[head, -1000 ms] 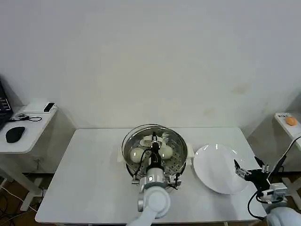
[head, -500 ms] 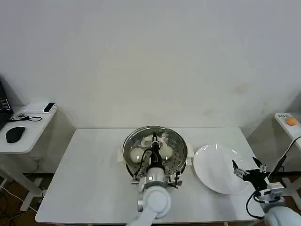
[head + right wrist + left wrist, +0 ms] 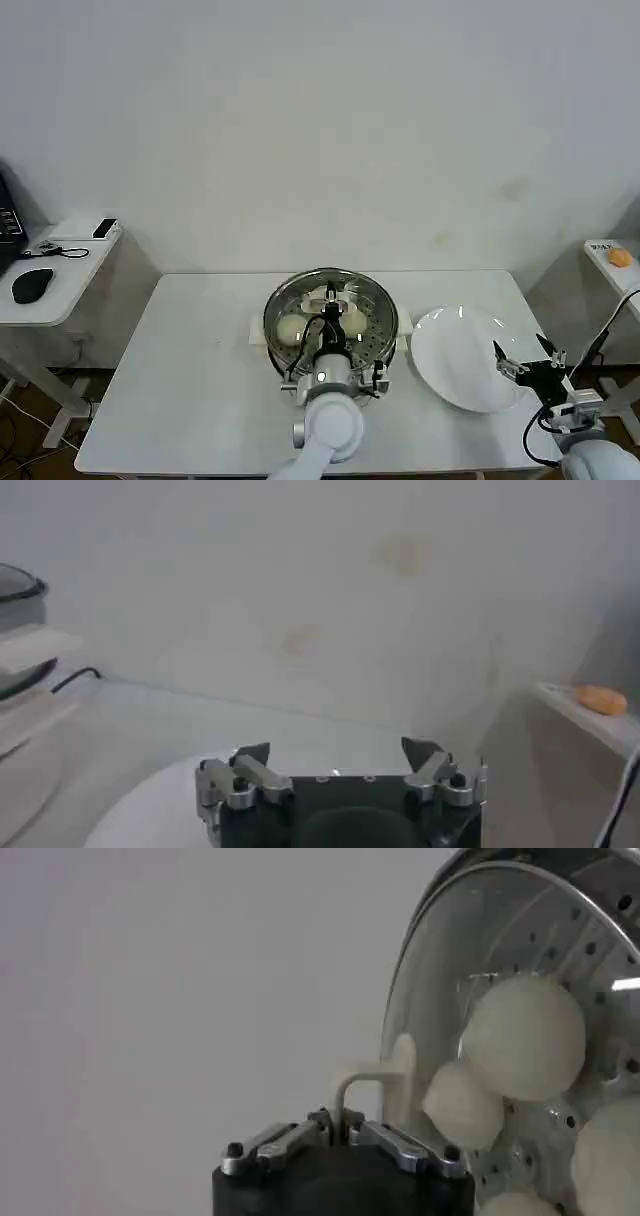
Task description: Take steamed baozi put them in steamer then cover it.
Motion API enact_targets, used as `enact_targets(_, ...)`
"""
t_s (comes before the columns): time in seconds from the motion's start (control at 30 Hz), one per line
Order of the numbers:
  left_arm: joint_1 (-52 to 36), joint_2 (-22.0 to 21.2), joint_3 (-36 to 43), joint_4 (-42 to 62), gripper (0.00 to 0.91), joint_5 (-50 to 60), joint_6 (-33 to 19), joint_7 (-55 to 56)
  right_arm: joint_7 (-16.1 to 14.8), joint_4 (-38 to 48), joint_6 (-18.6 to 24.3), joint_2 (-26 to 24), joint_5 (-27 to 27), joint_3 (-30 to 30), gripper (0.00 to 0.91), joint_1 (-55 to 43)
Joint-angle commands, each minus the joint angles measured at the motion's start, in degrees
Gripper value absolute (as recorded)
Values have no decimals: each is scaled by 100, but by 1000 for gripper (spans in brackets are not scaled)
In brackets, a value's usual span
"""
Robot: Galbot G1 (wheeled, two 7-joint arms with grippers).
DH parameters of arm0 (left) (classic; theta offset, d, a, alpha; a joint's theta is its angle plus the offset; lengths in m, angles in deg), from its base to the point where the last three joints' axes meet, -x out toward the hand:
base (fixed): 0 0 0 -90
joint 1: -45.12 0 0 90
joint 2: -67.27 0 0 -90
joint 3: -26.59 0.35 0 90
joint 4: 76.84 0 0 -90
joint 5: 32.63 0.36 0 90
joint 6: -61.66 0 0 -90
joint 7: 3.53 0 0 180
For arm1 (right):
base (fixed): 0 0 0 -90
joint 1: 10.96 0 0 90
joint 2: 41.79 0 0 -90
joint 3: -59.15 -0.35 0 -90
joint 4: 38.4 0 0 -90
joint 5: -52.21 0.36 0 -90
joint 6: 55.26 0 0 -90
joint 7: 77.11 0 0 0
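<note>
the left gripper point(image 3: 343, 1138) pinches the cover point(image 3: 331, 318) by its handle over the steamer point(image 3: 385, 345); set off-centre, the cover could catch the rim or press a baozi point(image 3: 524, 1036). the right gripper point(image 3: 340, 760) waits with fingers spread above the plate point(image 3: 455, 350).

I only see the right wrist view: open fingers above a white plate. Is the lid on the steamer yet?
Observer: The cover is over the steamer, and the left gripper is shut on its handle. I cannot tell whether it is fully seated.
Operator: Any baozi on the plate?
Observer: None on the plate. Cream-white baozi show through the glass, inside the steamer.
</note>
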Motion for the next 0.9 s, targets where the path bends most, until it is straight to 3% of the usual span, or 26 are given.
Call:
enact_targets(0.03,-17,-4,8,25,0,-54,0,5,-8,9,13,12,-24,9,907,-11)
enact_targets(0.63,70,1,5,72,0,-97,-9,109,-28,37,72,28,-33,11,907,2)
enact_targets(0.67,91,-1,21,72,343,-172,-7,252,-27,38,73,23,-31,10,907,1)
enact_targets(0.73,105,-4,28,81,907,-289,-11,470,-29,43,77,20,-30,9,907,-4)
enact_targets(0.9,121,-2,36,16,907,-361,-15,452,-30,52,83,37,-33,21,907,-10)
